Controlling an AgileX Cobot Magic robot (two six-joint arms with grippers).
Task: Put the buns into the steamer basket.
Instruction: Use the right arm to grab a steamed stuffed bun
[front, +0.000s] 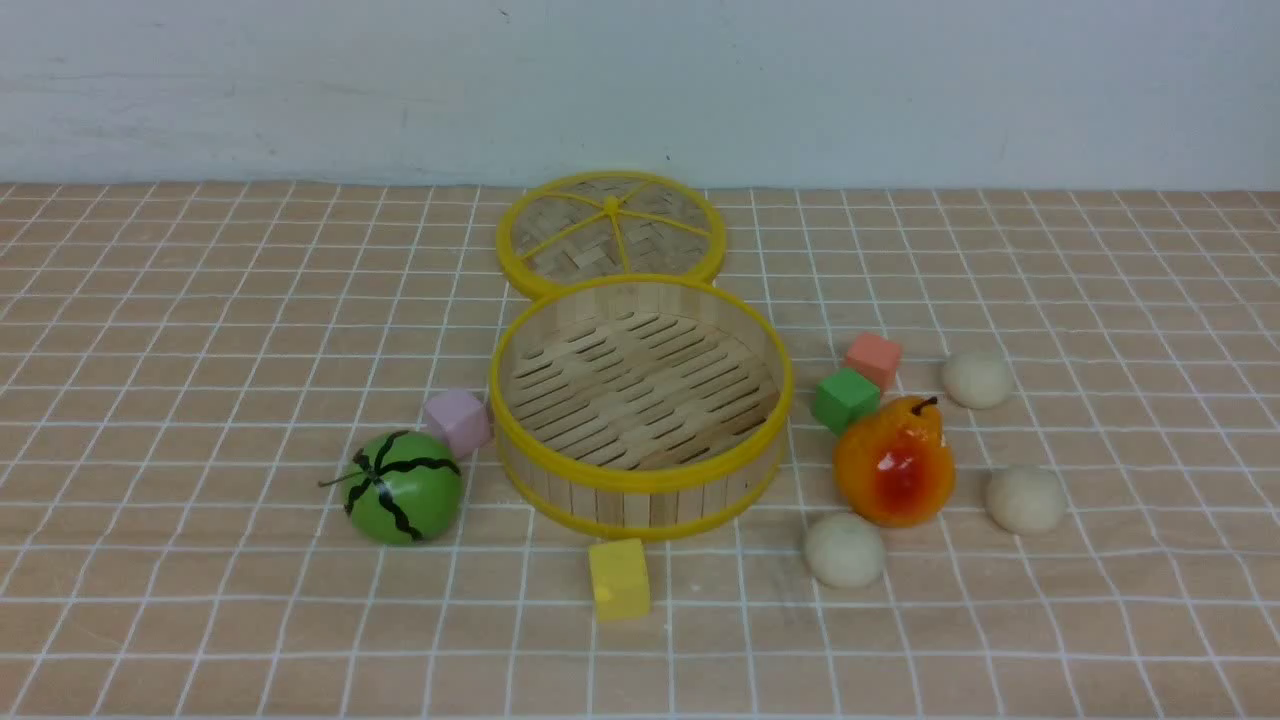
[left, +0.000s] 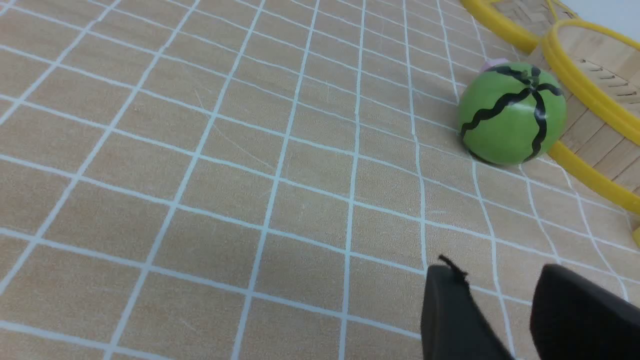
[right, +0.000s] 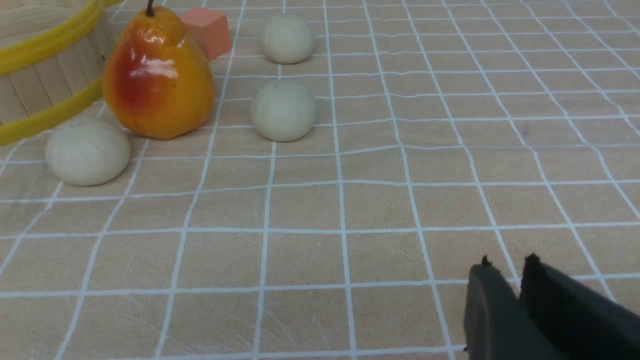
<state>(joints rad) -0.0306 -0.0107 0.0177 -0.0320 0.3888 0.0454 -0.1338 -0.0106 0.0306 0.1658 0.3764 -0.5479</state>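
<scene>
three cream-white dough buns (front: 844, 549) on the table (front: 200, 600) beside the round bamboo steamer basket (front: 640, 480), left hand (left: 495, 270) slightly open, right hand (right: 507, 262) nearly closed, both empty

The cloth-covered table (front: 200, 300) is tan, crossed by a grid of thin white lines. The round bamboo steamer basket (front: 640, 478) is pale wood with yellow rims and a slatted floor. The flat woven bamboo lid (front: 610, 235) shows a herringbone weave under a yellow rim and yellow spokes. The three smooth dough-like buns (front: 978, 379) (front: 1025, 499) (front: 845, 549) are cream-white. The glossy toy pear (front: 893, 465) is orange with a red blush and a dark stem. The toy watermelon ball (front: 402, 487) is green with wavy black stripes. The small cubes are lilac-pink (front: 458, 421), yellow (front: 620, 578), green (front: 845, 399) and salmon (front: 873, 359). The left gripper (left: 497, 270) and right gripper (right: 509, 261) are black.
</scene>
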